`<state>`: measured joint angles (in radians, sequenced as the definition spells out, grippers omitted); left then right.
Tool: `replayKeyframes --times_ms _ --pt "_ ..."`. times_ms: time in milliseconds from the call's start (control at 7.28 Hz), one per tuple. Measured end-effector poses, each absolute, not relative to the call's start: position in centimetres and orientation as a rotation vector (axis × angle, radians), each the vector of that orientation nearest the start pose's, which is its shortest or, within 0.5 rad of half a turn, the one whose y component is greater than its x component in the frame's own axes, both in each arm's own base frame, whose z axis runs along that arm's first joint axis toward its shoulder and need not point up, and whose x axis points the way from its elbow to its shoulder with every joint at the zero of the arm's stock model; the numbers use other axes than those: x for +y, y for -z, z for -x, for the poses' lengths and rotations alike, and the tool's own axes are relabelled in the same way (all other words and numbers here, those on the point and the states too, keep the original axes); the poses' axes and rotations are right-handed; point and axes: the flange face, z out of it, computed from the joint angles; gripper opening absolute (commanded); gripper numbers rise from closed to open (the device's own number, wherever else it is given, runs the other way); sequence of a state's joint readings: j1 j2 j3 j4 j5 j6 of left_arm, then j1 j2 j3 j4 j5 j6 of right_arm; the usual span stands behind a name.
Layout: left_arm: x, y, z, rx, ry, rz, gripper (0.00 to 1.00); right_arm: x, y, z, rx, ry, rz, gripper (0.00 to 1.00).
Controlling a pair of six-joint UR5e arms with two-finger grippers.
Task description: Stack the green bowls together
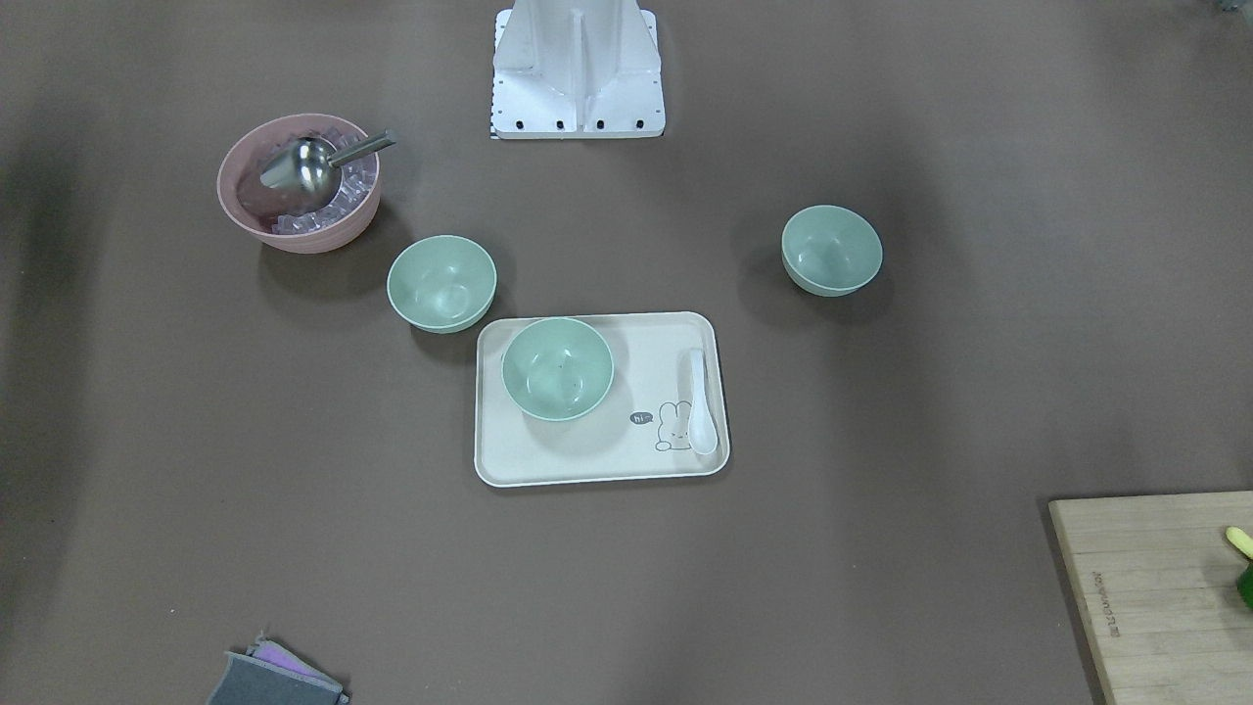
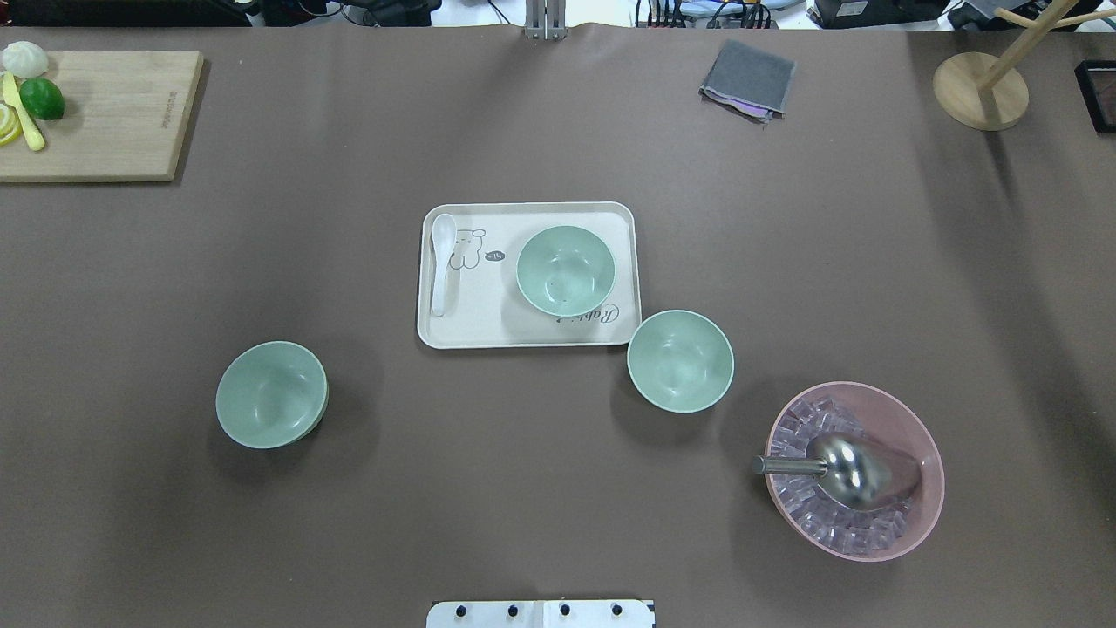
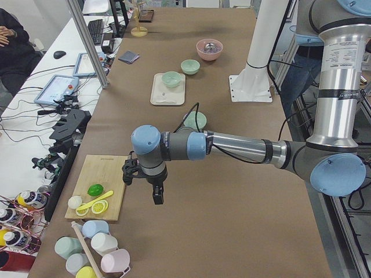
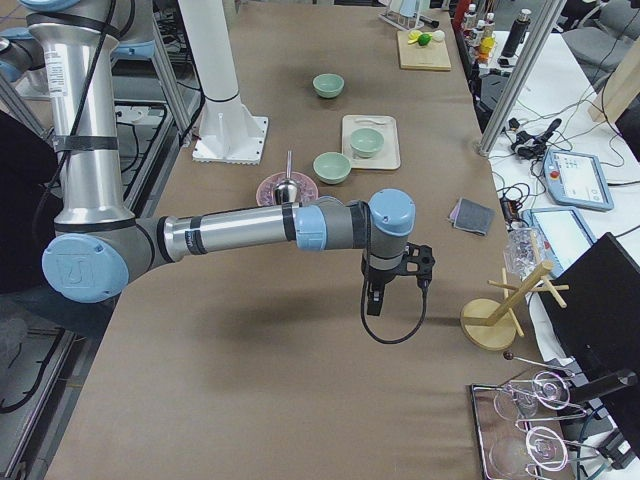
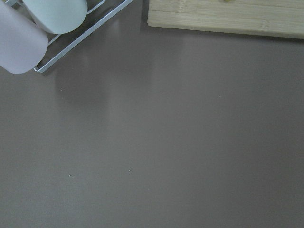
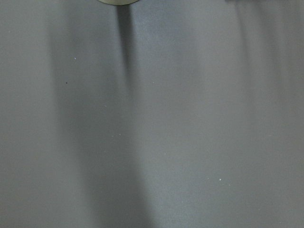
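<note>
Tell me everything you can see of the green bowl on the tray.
The green bowl is round, deep, pale mint, smooth and matte like plastic. It stands upright and looks empty, on the right half of the cream tray in the overhead view, apart from the white spoon. Nothing else touches it.

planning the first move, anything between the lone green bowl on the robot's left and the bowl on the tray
Only the white spoon, lying on the tray between the lone bowl and the tray bowl; otherwise just bare table.
</note>
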<state>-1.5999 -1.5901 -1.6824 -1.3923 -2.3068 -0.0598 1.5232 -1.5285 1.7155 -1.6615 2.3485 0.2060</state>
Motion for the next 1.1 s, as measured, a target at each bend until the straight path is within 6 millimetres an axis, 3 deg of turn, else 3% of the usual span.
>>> replayKeyframes --times_ms 1099 --pt "-49.33 -61.77 8.28 0.736 0.110 0.060 0.99 -51.75 -56.79 -3.86 -0.785 -0.107 -0.005 1.00"
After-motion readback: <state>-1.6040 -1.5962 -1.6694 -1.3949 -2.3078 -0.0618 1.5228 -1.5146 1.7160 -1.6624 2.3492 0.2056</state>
